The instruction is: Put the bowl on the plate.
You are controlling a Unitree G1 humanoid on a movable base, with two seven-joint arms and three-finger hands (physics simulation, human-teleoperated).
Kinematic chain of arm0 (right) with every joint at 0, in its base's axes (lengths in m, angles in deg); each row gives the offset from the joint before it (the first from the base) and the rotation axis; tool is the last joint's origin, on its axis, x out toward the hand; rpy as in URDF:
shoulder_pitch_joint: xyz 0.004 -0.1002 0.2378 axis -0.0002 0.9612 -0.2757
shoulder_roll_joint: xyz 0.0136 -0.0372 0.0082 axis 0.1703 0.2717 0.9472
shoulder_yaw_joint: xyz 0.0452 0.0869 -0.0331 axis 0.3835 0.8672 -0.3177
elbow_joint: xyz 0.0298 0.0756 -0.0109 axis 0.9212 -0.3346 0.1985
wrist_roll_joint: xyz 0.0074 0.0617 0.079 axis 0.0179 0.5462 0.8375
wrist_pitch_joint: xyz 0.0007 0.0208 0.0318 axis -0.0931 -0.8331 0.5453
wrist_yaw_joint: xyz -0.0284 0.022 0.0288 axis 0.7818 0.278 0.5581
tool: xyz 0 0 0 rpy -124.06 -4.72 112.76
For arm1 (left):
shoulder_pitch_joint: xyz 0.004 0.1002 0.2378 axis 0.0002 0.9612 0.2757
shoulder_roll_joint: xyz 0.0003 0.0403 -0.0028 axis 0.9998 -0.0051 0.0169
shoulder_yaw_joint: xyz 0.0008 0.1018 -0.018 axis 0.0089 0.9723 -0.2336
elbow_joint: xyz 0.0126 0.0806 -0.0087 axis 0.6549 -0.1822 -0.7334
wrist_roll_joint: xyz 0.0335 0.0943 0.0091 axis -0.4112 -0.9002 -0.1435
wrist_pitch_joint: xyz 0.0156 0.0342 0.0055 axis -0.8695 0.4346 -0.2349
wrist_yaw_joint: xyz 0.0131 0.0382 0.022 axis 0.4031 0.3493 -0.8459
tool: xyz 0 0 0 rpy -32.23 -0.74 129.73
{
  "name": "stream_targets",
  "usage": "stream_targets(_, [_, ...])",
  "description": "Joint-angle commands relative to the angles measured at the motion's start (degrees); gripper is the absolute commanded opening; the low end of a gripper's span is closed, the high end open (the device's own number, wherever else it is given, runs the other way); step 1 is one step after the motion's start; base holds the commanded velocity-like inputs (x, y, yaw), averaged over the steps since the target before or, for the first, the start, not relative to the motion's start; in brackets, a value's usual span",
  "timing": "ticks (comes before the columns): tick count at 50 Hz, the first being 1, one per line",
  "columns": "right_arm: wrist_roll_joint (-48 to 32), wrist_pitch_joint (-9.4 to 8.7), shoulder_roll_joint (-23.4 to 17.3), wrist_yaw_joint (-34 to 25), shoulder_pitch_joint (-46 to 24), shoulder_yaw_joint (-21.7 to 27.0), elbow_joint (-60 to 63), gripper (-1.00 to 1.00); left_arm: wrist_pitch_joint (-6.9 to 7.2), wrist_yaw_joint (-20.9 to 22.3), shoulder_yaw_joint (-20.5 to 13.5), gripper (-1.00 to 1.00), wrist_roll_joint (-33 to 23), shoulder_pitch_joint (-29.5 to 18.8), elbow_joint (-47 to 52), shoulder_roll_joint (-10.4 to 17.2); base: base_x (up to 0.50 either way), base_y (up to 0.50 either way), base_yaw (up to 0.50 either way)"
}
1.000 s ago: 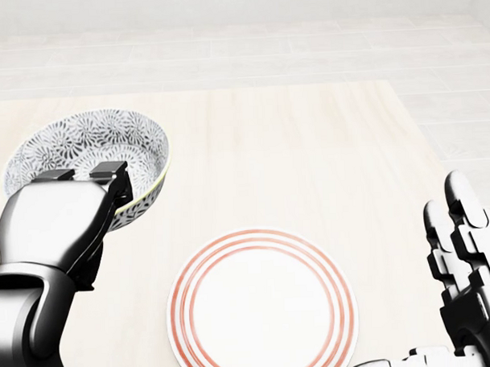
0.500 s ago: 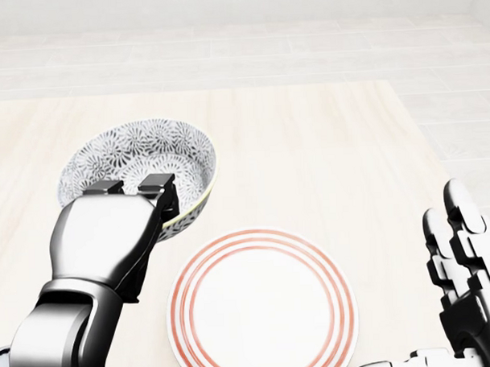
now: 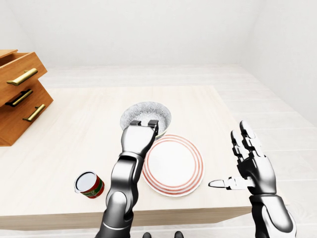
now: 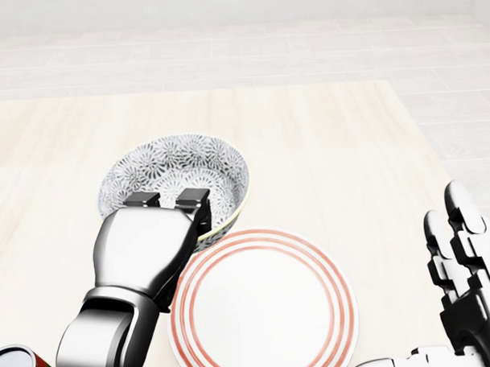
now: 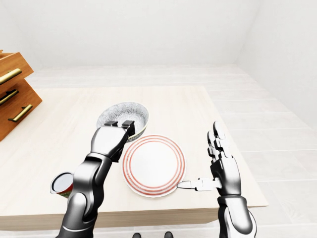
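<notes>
While my left hand (image 4: 147, 247) is reaching in from the lower left of the head view, its fingers (image 4: 192, 199) are clamping shut on the near rim of the grey-and-white flower-patterned ceramic bowl (image 4: 180, 166). Two dark fingertips are hooking over the rim into the inside. The back of my hand is hiding whatever is pressing from beneath.

The bowl is sitting left of centre in that view, just up and left of the round white plate with red rings (image 4: 261, 304). Its lower-right edge is meeting the plate's upper-left rim in the picture. I cannot tell whether the two are touching, nor whether the bowl is clear of the pale wooden bench (image 4: 332, 140). The plate is lying flat on the bench with nothing on it.

My right hand (image 3: 251, 164) is hovering at the lower right of the left-eye view, beside the plate but apart from it. Its fingers are spreading wide and pointing up, the thumb is pointing left toward the plate, and it is holding nothing.

A small red-labelled tin can (image 3: 89, 184) is standing at the lower left of the left-eye view, left of my forearm. A brown wooden drawer unit with brass handles (image 3: 20, 96) is standing at the left edge.
</notes>
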Motion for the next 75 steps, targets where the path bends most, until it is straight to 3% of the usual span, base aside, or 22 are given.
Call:
stream_targets(1, [-0.20,0.43,-0.04,0.01,0.11,-0.22,-0.61,1.00,0.00,-4.01,2.19,-1.00,-1.14,1.14,-1.74,-0.90,0.00,0.00,0.00])
stream_targets(6, [0.12,0.31,-0.28,-0.03,-0.12,0.29,-0.81,1.00,0.00,-6.13,3.31,-1.00,-1.46,1.68,-3.57,-1.33,0.00,0.00,0.00])
stream_targets(22, [0.04,0.24,-0.49,0.13,-0.89,0.66,-1.64,1.00,0.00,-5.78,7.05,-1.00,-3.17,4.10,-1.38,-2.26,0.00,0.00,0.00])
stream_targets(30, [-0.45,1.75,-0.31,0.11,-0.50,0.35,-2.82,1.00,0.00,-8.50,10.63,-1.00,-3.68,7.60,-1.39,-2.30,0.00,0.00,0.00])
stream_targets(37, [0.00,1.11,-0.46,0.22,-0.82,0.56,-2.72,1.00,0.00,-8.08,11.99,-1.00,-4.30,7.82,-0.78,-2.54,0.00,0.00,0.00])
stream_targets(43, [-0.33,1.85,-0.45,0.34,-0.77,0.15,-3.52,1.00,0.00,-8.25,13.82,-1.00,-5.04,9.05,-0.04,-2.54,0.00,0.00,0.00])
stream_targets(58, [0.01,2.37,-0.73,0.28,-1.02,0.56,-4.61,1.00,0.00,-12.60,15.14,-1.00,-4.39,10.30,-3.99,-1.72,0.00,0.00,0.00])
stream_targets(75, [0.24,2.35,-0.72,0.15,-0.75,0.63,-4.21,1.00,0.00,-14.61,15.43,-1.00,-3.46,10.18,-7.06,-1.61,0.00,0.00,0.00])
